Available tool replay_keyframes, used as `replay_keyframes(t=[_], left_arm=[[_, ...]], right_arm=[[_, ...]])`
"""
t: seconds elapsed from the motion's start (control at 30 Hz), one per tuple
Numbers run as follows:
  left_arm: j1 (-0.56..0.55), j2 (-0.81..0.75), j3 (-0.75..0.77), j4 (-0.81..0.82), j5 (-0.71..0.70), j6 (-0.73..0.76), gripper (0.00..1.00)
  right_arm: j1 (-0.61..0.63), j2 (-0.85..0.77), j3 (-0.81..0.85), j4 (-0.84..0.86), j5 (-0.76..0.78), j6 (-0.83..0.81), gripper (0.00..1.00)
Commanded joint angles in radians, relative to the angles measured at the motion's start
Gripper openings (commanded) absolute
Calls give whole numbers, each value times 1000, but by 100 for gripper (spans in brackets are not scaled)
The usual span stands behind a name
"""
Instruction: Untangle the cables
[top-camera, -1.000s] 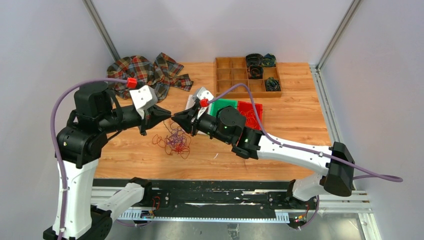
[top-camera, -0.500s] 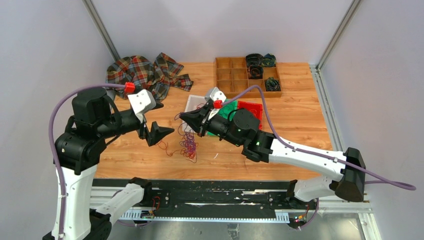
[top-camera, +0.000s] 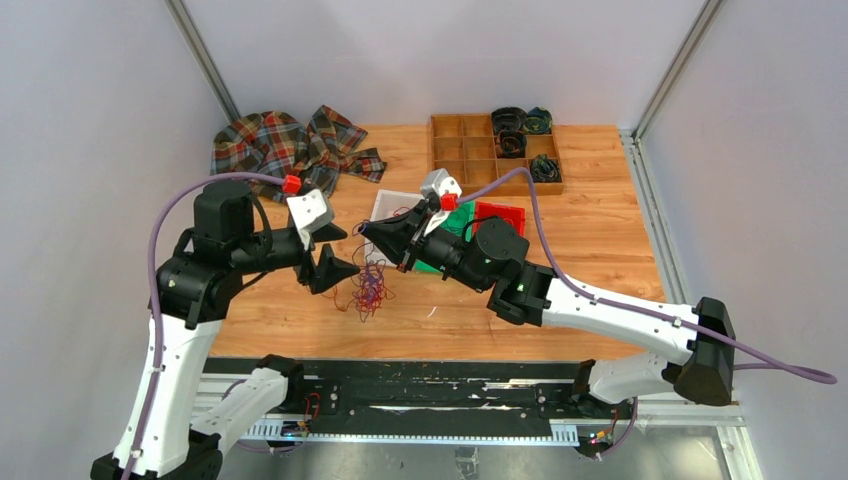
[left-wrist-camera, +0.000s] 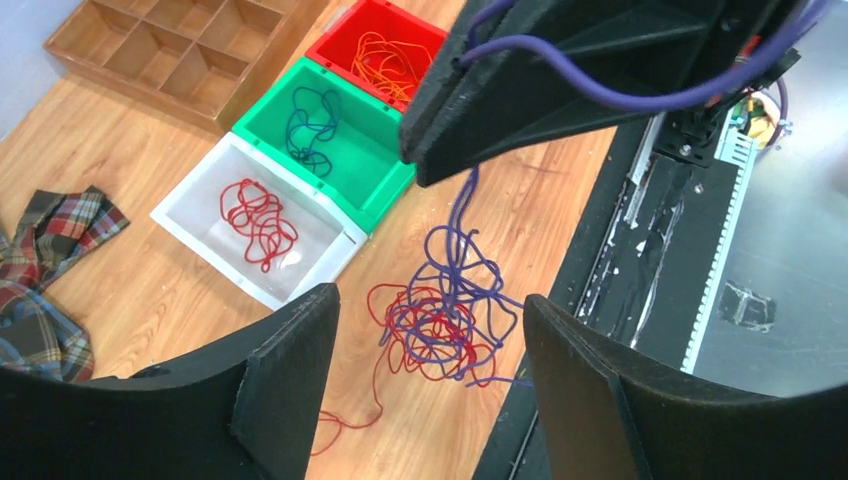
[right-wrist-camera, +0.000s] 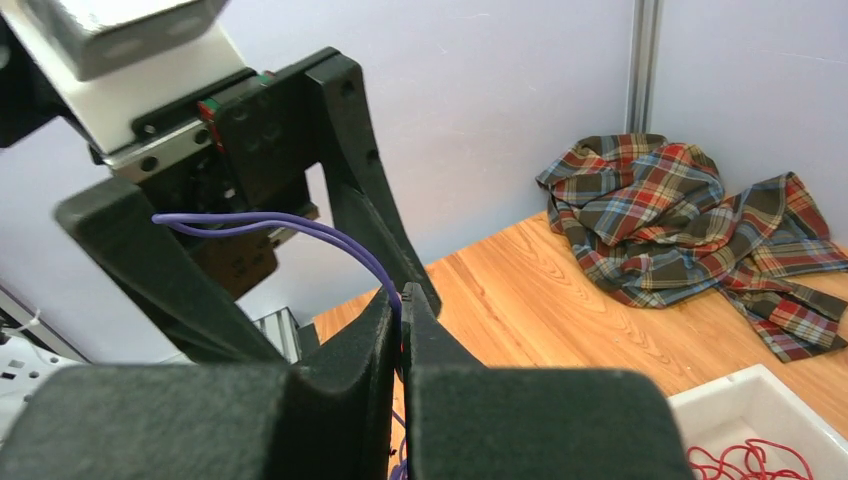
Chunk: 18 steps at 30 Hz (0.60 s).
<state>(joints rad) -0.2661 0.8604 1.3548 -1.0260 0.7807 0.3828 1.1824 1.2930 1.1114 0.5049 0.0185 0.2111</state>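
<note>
Over the table, the right jaws pinch the purple cable.

a crumpled plaid cloth lies well left of the wooden divided tray.

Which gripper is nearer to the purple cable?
Right. The right gripper pinches the purple cable above the tangle; the left gripper hangs open beside it, not touching.

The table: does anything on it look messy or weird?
Yes. A knot of purple and red cables lies on the wood, one purple strand hanging from the shut right gripper. A plaid cloth sits crumpled in the far left corner.
</note>
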Motion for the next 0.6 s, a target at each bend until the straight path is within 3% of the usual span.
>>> replay_keyframes(t=[0.0,0.17,0.33,0.47,0.5,0.57], left_arm=[[-5,5,-34,131,20,-50,69],[-5,1,-66,209,26,-80,59],[-5,28,-74,211,58,-93,26],[-5,28,-83,225,81,-120,8],[-5,27,-80,227,75,-131,4],[-5,19,-57,228,37,-144,1]], right_arm=[[13,2,33,54,-24,44,1],[14,11,31,62,-33,60,1],[14,26,41,66,-41,74,1],[14,35,43,70,-38,83,1],[14,34,41,68,-33,82,2],[14,23,29,58,-7,75,14]])
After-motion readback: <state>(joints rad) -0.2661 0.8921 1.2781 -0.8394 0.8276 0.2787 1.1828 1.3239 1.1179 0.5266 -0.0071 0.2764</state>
